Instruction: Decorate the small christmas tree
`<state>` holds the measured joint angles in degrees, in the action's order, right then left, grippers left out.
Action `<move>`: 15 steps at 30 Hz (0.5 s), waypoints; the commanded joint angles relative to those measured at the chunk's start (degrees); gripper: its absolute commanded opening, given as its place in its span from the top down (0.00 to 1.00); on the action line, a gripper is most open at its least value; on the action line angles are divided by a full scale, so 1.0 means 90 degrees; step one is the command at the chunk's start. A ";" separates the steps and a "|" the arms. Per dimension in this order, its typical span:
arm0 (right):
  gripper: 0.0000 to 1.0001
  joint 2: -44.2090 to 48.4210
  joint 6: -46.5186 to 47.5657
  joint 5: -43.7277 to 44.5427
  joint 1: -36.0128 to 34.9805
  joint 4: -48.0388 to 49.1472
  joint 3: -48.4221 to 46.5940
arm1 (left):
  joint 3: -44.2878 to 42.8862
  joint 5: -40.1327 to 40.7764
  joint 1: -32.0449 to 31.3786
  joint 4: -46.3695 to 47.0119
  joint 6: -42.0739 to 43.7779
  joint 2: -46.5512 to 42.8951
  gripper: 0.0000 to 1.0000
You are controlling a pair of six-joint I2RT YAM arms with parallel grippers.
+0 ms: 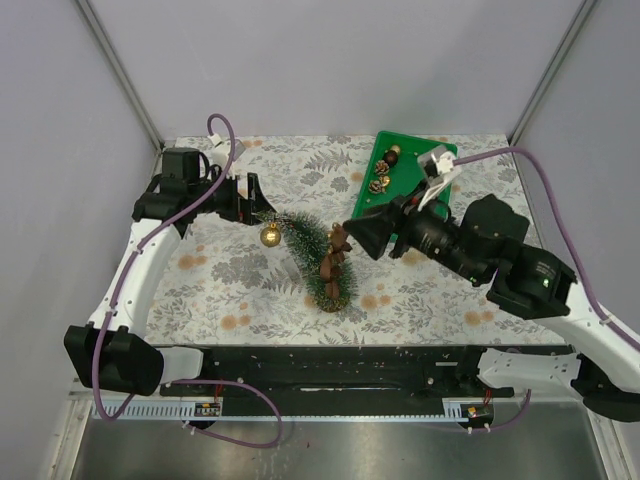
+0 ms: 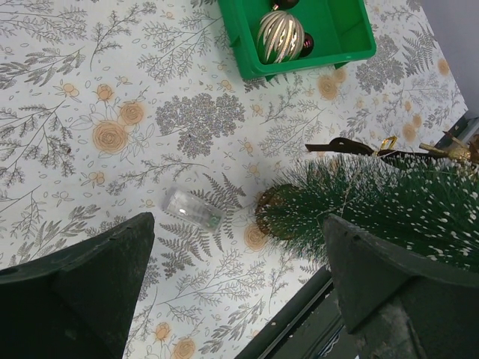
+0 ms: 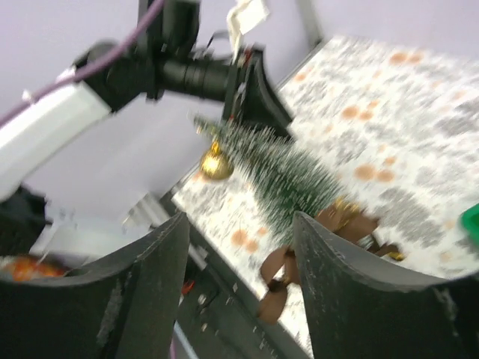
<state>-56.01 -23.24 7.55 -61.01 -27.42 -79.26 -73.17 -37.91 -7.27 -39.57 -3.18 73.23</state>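
We see the table (image 1: 250, 290) under a floral cloth, with the green bin (image 1: 412, 170) of ornaments at its far right. The small christmas tree (image 1: 315, 255) stands near the middle, its top bent over. Its wide base rests toward the near edge and its tip points toward the left gripper (image 1: 255, 203).

In the left wrist view that gripper (image 2: 238, 221) is spread wide with nothing between its fingers. The tree (image 2: 389, 202) runs out from beside one finger, and we cannot tell whether bristles and finger touch.

The right gripper (image 1: 352, 237) hovers just beside the tree's middle on the bin side. In its own view it (image 3: 239, 221) is also wide apart and holds nothing, with the tree (image 3: 288, 176) ahead of it.

A brown ribbon (image 1: 338, 243) sits on the tree near the right gripper. A gold ball (image 1: 270, 236) hangs close to the tip. A silver ribbed bauble (image 2: 281, 36) rests in the bin, and a small clear piece (image 2: 191, 209) lies on the cloth.
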 commanded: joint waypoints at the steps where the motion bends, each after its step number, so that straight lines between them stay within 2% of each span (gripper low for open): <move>1: 0.33 -0.0874 0.0795 0.1397 0.0312 -0.0683 -0.1151 | -0.0347 0.0081 0.0143 0.0042 0.0109 -0.0100 0.01; 4: 0.34 -0.1646 0.0611 0.0316 0.1804 -0.0617 -0.1612 | -0.0347 0.0091 0.0221 -0.0017 0.0158 -0.0100 0.01; 8: 0.34 -0.2893 0.0532 -0.0145 0.3446 -0.0157 -0.2070 | -0.0269 0.0140 0.0280 -0.0037 0.0246 -0.0158 0.01; 11: 0.35 -0.3949 0.0357 -0.0369 0.4316 0.0077 -0.2412 | -0.0181 0.0218 0.0300 -0.0037 0.0314 -0.0197 0.01; 15: 0.30 -0.5569 0.0210 -0.0644 0.5059 0.0127 -0.3085 | -0.0142 0.0316 0.0309 -0.0037 0.0519 -0.0197 0.01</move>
<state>-96.75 -19.97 4.89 -20.86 -27.27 -100.64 -73.91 -36.56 -4.86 -41.04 -0.93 73.19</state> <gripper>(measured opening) 0.673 0.988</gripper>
